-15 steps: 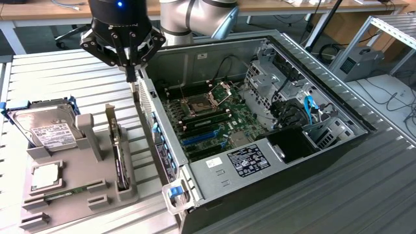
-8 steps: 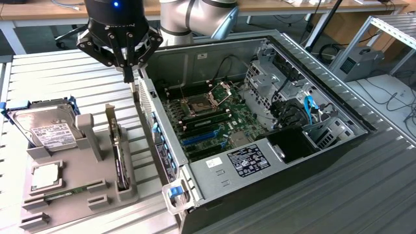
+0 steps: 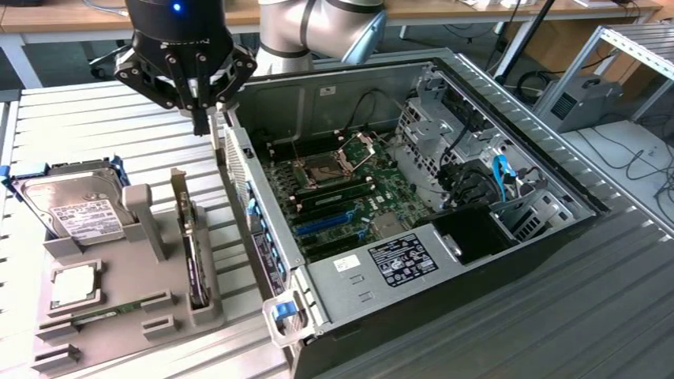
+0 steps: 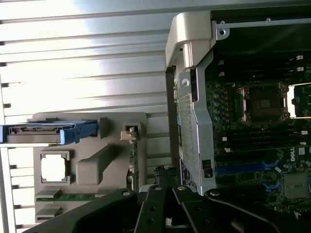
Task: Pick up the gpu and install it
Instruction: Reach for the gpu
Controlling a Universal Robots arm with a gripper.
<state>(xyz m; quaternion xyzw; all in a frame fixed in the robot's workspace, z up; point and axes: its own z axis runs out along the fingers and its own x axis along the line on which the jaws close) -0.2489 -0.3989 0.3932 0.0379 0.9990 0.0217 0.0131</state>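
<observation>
While the black hand (image 3: 199,124) hangs closed and empty, the thin dark gpu (image 3: 192,245) with silver end bracket stands edgewise in the grey moulded tray (image 3: 118,346) beside a white-labelled silver hard drive (image 3: 74,209); print illegible.

Grey plastic holder (image 3: 118,347) on the exterior view's left of open metal case (image 3: 305,99), green-board gpu (image 3: 192,253) upright in holder, silver hard drive (image 3: 74,209) beside it

Robotics lab: robot arm (image 3: 316,28), open computer case (image 3: 305,99) on slatted metal bench (image 3: 84,134), grey parts fixture (image 3: 137,320), cabled desks (image 3: 63,16) beyond.
</observation>
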